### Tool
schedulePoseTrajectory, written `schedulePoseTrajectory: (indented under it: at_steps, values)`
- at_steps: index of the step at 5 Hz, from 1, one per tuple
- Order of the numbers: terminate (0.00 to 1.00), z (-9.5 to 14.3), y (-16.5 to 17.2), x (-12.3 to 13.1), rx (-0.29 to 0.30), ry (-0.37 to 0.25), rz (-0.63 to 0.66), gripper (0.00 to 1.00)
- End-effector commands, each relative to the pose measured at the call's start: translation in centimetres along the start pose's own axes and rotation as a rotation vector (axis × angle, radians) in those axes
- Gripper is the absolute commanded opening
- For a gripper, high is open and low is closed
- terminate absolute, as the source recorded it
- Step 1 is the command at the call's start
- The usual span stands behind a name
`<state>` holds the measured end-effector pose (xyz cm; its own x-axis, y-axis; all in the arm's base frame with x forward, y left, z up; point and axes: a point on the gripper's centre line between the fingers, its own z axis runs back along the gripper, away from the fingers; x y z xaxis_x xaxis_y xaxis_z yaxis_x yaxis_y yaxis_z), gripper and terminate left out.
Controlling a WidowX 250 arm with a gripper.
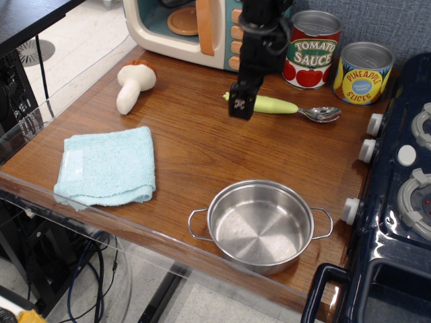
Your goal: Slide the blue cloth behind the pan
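You had a dark wooden counter [202,145] under the single overhead view, with a grey-blue wall behind it and a navy toy stove [397,202] along its right edge. Take the pan [260,225] as your landmark: it sat near the front edge of the counter, round, shiny and empty, its two wire loop handles pointing left and right.

The blue cloth [106,166] lay flat and folded well to the left of the pan, close to the front-left corner of the counter, touching nothing else.

Your gripper [241,106] hung behind the pan, towards the back of the counter, over the left end of a green-handled spoon [286,108]. It held nothing, and its fingers looked drawn close together, though from this angle you could not have told for certain whether they were fully shut.

Farther back from the pan stood a toy microwave [195,30] with its door ajar, a tomato sauce can [311,50] and a pineapple slices can [363,73]. A toy mushroom [135,85] lay behind the cloth, far left of the pan.
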<state>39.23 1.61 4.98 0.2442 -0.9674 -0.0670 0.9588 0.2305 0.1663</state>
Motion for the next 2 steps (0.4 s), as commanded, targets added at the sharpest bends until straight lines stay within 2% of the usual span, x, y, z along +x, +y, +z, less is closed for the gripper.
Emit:
schedulePoseTrajectory:
  at_steps: [1,2]
  values:
    - [0.0,2.9,-1.8,-5.9,0.067,0.027,0.129,1.0]
    - [0.0,2.7,-3.6,-8.8,0.056,0.024,0.193,1.0]
